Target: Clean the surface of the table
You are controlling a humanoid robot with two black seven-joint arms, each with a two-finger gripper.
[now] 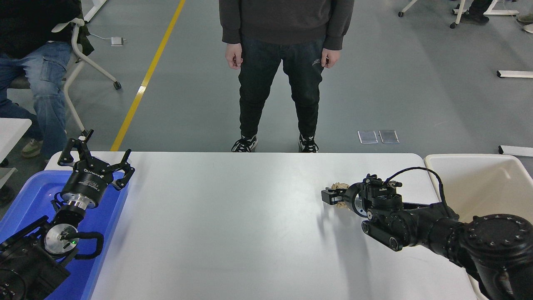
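The white table surface fills the lower middle of the head view. My right gripper reaches in from the lower right and hovers a little above the table's right part. It is open at a crumpled beige paper wad, which shows above and below the fingers. Its shadow falls on the table just below it. My left gripper is parked at the lower left over the blue bin, open and empty.
A blue plastic bin stands at the table's left end. A beige plastic bin stands at its right end, close to my right arm. A person stands at the far side. Another person sits at the far left.
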